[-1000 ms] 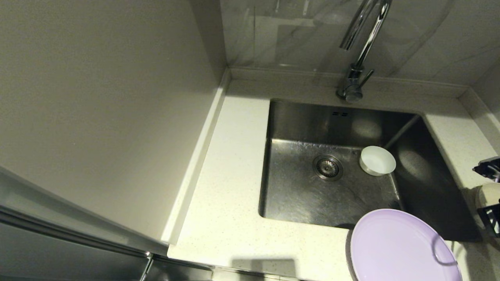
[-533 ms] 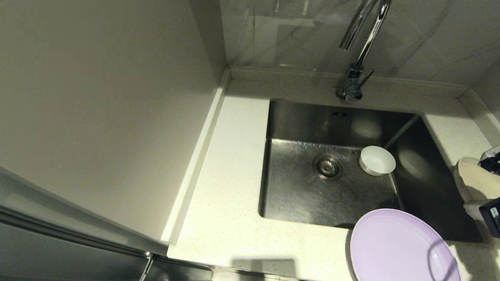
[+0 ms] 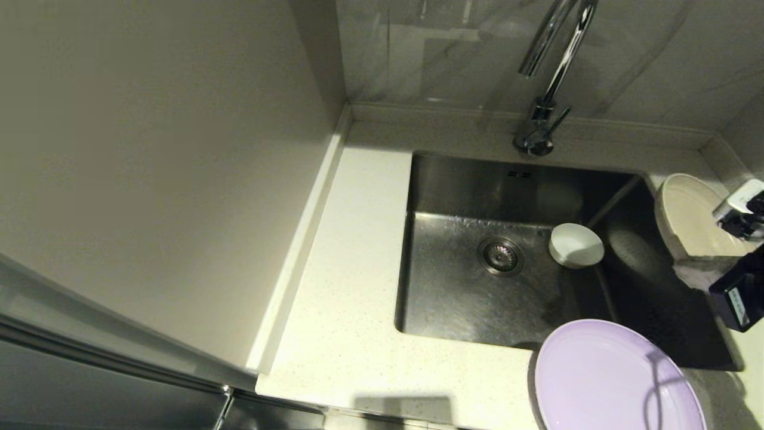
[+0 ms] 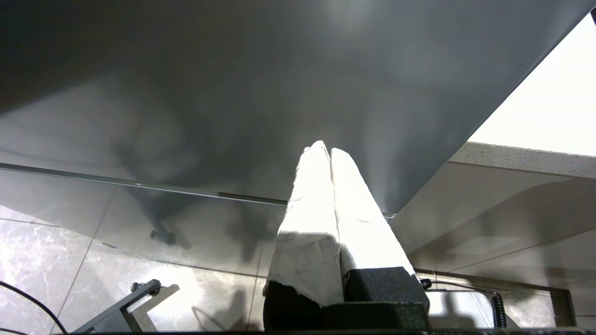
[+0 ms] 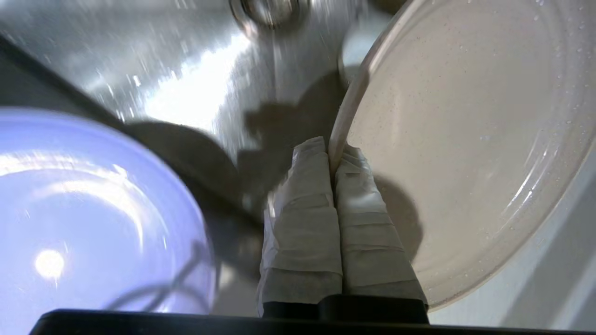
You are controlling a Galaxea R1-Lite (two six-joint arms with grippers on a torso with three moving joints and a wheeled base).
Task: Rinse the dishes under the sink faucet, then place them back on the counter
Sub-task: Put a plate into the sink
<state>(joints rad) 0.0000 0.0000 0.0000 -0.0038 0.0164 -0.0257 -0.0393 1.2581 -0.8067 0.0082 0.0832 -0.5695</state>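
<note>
My right gripper [image 3: 692,272] [image 5: 333,151] is shut on the rim of the cream-beige plate [image 3: 686,218] [image 5: 465,139]. It holds the plate tilted in the air above the right edge of the sink [image 3: 477,185]. The white bowl [image 3: 576,245] rests on the sink floor, right of the drain strainer [image 3: 500,255]. The lilac plate [image 3: 618,379] [image 5: 84,209] lies on the counter [image 3: 346,269] at the sink's front right corner. The chrome faucet [image 3: 546,119] stands behind the sink; no water shows. My left gripper [image 4: 326,151] is shut and empty, parked below the counter.
A tall pale wall panel [image 3: 149,149] rises along the counter's left side. A low raised edge [image 3: 453,113] runs along the back, with tiled wall behind it. The counter strip to the right of the sink is narrow.
The right gripper has lifted the cream-beige plate from the right edge of view, up and back toward the sink's far right corner. More of the plate now shows. Bowl and lilac plate are unmoved.
</note>
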